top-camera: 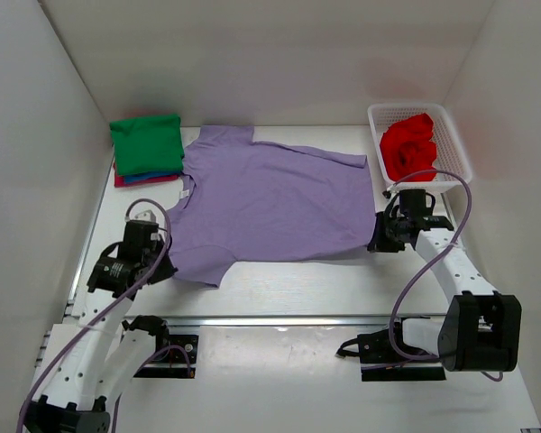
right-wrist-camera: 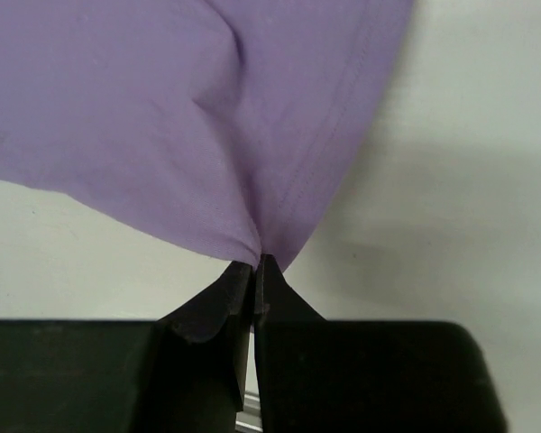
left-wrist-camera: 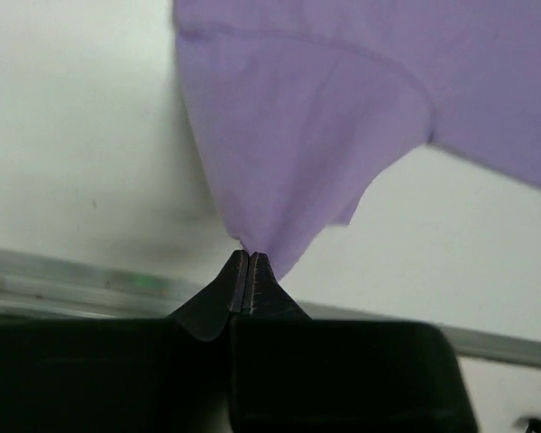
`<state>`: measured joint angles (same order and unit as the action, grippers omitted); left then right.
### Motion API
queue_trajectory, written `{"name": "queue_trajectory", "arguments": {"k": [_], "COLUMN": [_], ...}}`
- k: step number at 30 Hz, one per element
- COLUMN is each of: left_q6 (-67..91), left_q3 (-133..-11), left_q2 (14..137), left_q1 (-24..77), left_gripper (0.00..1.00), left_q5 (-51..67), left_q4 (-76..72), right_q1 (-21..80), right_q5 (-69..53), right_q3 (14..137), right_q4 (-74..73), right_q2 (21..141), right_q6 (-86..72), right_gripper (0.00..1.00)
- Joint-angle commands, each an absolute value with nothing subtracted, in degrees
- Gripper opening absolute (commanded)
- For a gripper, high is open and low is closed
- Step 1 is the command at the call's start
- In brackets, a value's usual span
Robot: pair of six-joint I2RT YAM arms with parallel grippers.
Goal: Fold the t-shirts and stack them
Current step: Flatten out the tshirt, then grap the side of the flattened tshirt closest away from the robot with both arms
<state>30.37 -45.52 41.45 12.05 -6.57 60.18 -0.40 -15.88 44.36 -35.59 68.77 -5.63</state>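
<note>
Step in hand: folding the lavender t-shirt [top-camera: 270,203]; judged to be still at the spreading out before the first fold, since the cloth lies spread flat with no crease yet.
Lavender t-shirt position: centre of the desk [top-camera: 279,289], collar toward 9 o'clock, hem toward 3 o'clock.
Left claw [left-wrist-camera: 250,257]: jaws fully closed, pinching the tip of the near sleeve at the shirt's 8 o'clock; the cloth rises in a small tent from the grip.
Right claw [right-wrist-camera: 255,263]: jaws fully closed, pinching the near hem corner at the shirt's 4 o'clock.
Finished stack: green t-shirt [top-camera: 146,142] folded at the desk's 10 o'clock, lying on a blue layer and a magenta layer that show only as edges [top-camera: 149,178].
Waiting item: red t-shirt [top-camera: 408,144], crumpled in the white basket [top-camera: 457,149] at 2 o'clock.
Progress: judged past halfway; three folded, one in work, one untouched.
Next move: probably lay both held points down together and let go of the cloth. This calls for matched height and pace, so the cloth does not skew or drag across the desk.
</note>
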Motion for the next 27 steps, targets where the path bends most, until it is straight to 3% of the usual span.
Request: {"name": "queue_trajectory", "arguments": {"k": [1,7,14,17,27], "left_q6": [33.22,34.89,34.54,34.28,33.40], "left_q3": [-43.51,-45.70,-50.10,-49.66,-60.64], "left_q2": [37.45,32.61,32.43,33.57,49.91], "left_q1": [13.70,13.89,13.36,12.75,9.67], "left_gripper": [0.00,0.00,0.00,0.00,0.00], "left_q5": [-4.57,-7.46,-8.44,-6.86,-9.93], "left_q4": [64.95,73.20,76.82,73.84,59.25], "right_q1": [1.13,7.11,1.77,-2.19,1.58], "right_q5": [-13.11,-5.63,-10.61,-16.08,-14.86], "right_q3": [45.26,46.66,48.69,47.29,51.32], "right_q4": [-41.03,-49.03,-54.93,-54.06,-51.50], "right_q2": [68.73,65.13,65.65,70.03,76.63], "right_q6": [-6.41,-11.86,-12.93,-10.99,-9.15], "right_gripper": [0.00,0.00,0.00,0.00,0.00]}}
